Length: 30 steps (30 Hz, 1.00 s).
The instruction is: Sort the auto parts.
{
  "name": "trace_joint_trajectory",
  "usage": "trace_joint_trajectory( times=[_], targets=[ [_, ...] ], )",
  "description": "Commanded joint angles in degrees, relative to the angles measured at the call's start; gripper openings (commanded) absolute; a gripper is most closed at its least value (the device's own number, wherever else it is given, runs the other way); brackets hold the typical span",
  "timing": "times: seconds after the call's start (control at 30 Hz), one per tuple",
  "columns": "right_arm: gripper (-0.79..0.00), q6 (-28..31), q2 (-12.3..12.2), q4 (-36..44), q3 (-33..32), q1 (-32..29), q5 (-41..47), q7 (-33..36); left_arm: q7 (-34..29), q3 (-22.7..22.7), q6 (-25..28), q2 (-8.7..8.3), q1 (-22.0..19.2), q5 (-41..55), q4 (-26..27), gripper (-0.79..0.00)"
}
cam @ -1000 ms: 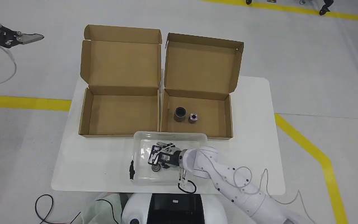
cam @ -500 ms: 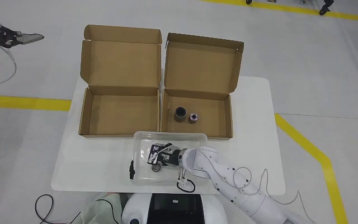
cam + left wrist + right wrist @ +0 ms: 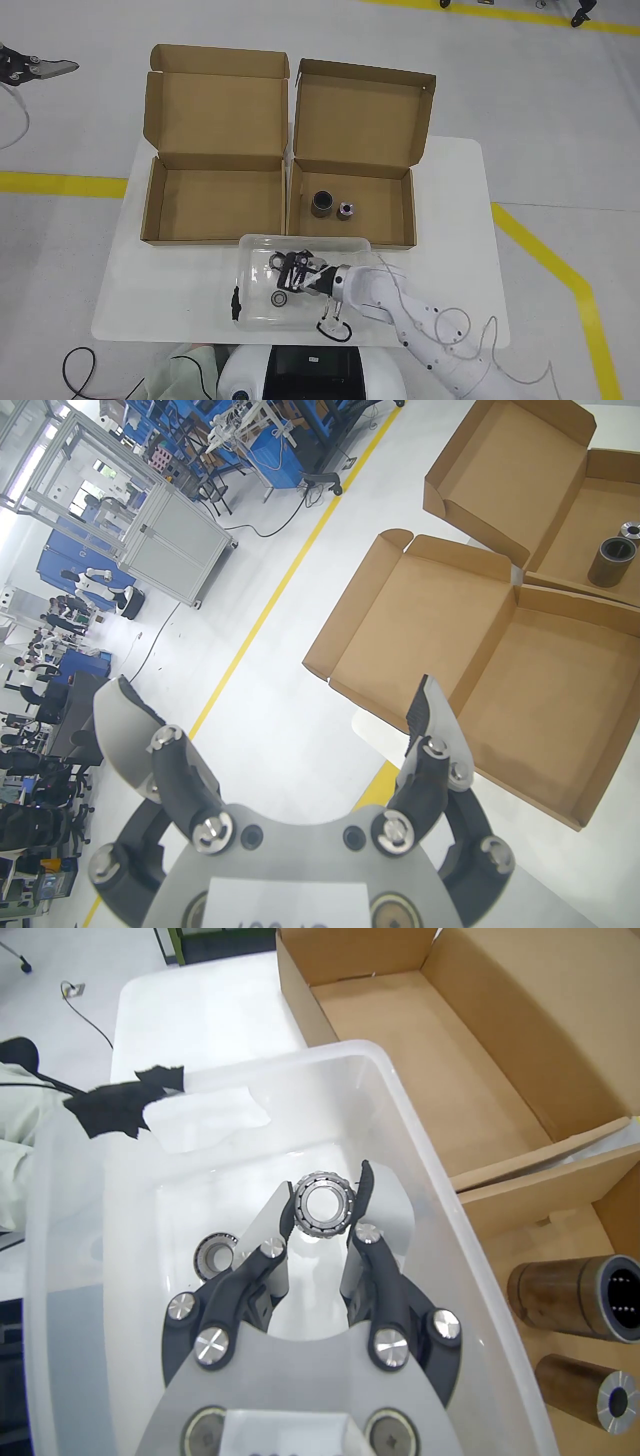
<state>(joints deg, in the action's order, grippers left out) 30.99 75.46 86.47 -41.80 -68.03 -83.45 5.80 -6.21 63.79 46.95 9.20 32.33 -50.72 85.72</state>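
You see the white tabletop (image 3: 455, 200) with two open cardboard boxes side by side along its far edge, their lids hanging past that edge. The left box (image 3: 215, 205) sits toward the far left corner. The right box (image 3: 385, 220) touches it and sits near the middle of the far edge. A clear plastic bin (image 3: 300, 239) stands at the near edge, about the middle, just in front of both boxes.

The left gripper (image 3: 274, 695) hangs over the floor, well beyond the far left corner of the tabletop, with its fingers wide apart and nothing between them.

The right gripper (image 3: 325, 1193) is inside the bin, in the half closer to the boxes. Its fingers are closed on a roller bearing (image 3: 324, 1209), one pad on each side of the outer ring. The bearing seems to be lifted a little from the bin floor, but you cannot tell this for sure.

In the right box, a dark cylinder (image 3: 322, 203) stands close to the wall shared with the left box. A smaller cylinder (image 3: 345, 210) with a bright end is just beside it.

A second roller bearing (image 3: 280, 298) lies flat on the bin floor, near the gripper and closer to the near edge.
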Motion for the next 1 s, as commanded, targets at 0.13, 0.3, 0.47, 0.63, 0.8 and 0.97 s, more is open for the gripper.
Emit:
trace_joint_trajectory(
  times=[0.13,0.3,0.47,0.63,0.8,0.97],
  targets=[
    [-0.785,1.27,-0.67,2.52,-2.07,-1.09,0.14,-5.27,0.00,0.00,0.00,0.00,0.00,0.00,0.00,0.000],
    [-0.785,2.17,-0.84,3.88,-3.29,-0.75,0.93,-10.12,0.00,0.00,0.00,0.00,0.00,0.00,0.00,0.000],
    [-0.785,2.69,-0.84,5.03,-4.24,0.11,1.71,-14.31,0.00,0.00,0.00,0.00,0.00,0.00,0.00,0.000],
    [-0.785,3.09,-0.85,7.11,-5.25,1.15,1.88,-17.02,0.00,0.00,0.00,0.00,0.00,0.00,0.00,0.000],
    [-0.785,2.51,-1.02,10.07,-6.90,1.92,1.59,-16.71,0.00,0.00,0.00,0.00,0.00,0.00,0.00,0.000],
    [-0.785,2.33,-1.34,13.98,-8.97,2.00,1.69,-15.72,0.00,0.00,0.00,0.00,0.00,0.00,0.00,0.000]
  ],
)
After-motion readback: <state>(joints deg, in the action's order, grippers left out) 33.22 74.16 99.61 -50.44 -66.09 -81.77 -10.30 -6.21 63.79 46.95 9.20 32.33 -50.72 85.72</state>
